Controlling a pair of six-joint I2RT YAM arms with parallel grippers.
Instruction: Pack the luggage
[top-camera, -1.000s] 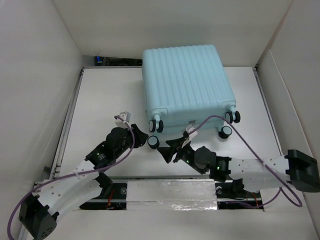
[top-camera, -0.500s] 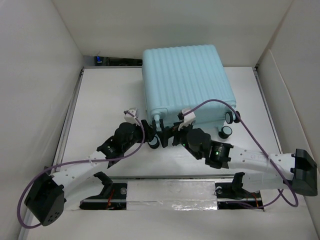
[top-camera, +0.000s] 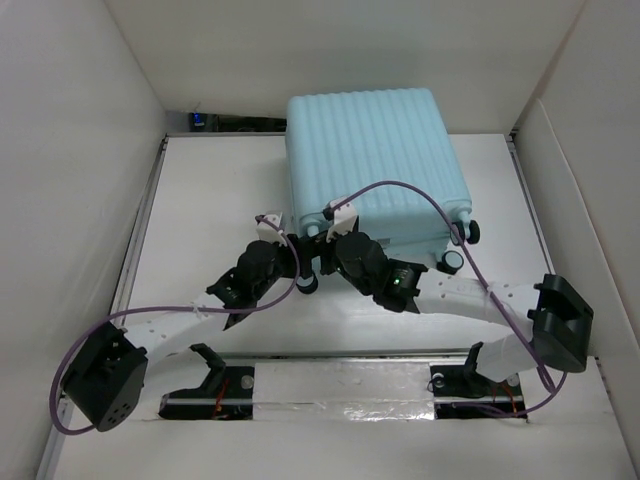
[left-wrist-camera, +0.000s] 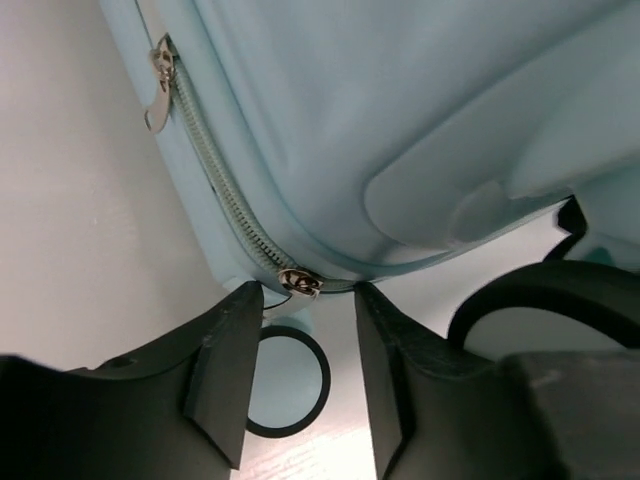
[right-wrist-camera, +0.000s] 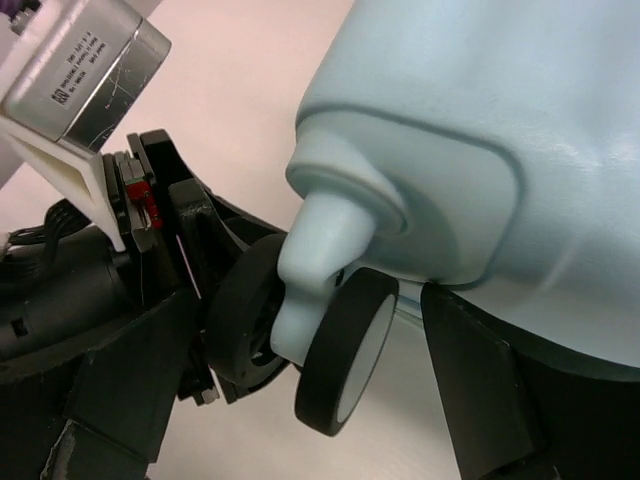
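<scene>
The pale aqua luggage (top-camera: 372, 165) lies flat and closed at the back middle of the table, wheels toward me. My left gripper (top-camera: 297, 262) is at its near-left corner. In the left wrist view it (left-wrist-camera: 305, 292) is open, with a silver zipper pull (left-wrist-camera: 300, 283) between its fingertips at the corner of the closed zip. A second pull (left-wrist-camera: 157, 82) hangs further along the zip. My right gripper (top-camera: 320, 240) is at the same corner. In the right wrist view it (right-wrist-camera: 300, 335) is open, straddling a black-and-white caster wheel (right-wrist-camera: 347, 362).
White walls (top-camera: 80, 150) box in the table on three sides. The two wrists are close together, and the left wrist camera (right-wrist-camera: 82, 72) fills the upper left of the right wrist view. Other casters (top-camera: 462, 233) stick out at the suitcase's near-right corner. Purple cables (top-camera: 420, 195) loop over the suitcase.
Both arms have reached forward from the near table to the suitcase's near-left corner. The left gripper closed in on the zip, the right gripper on the caster.
</scene>
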